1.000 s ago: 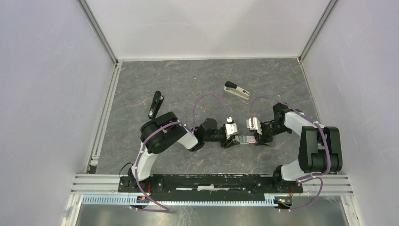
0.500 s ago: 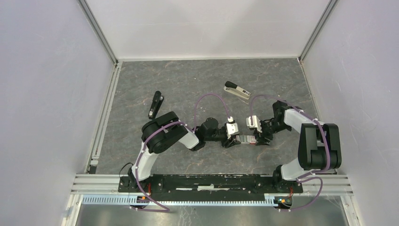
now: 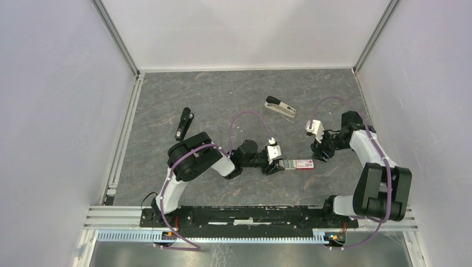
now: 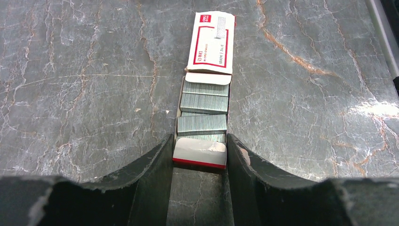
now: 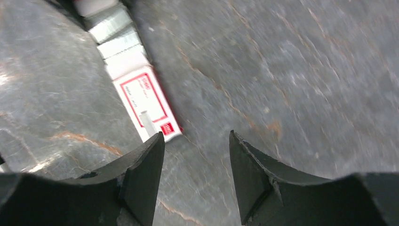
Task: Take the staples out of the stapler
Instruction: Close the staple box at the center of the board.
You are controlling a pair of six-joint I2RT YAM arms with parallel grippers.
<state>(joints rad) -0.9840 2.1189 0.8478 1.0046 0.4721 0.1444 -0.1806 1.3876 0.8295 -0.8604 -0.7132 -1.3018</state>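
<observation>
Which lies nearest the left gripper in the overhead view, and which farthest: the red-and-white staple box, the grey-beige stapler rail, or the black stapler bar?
1. red-and-white staple box: one end sits between the fingers of the left gripper.
2. grey-beige stapler rail: farther back on the table, centre-right.
3. black stapler bar: farthest, back on the left side.

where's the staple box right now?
Top view: the staple box lies mid-table between the two grippers. The left gripper clamps its open tray end. Its red-and-white end points toward the open right gripper, which is clear of it.
</observation>
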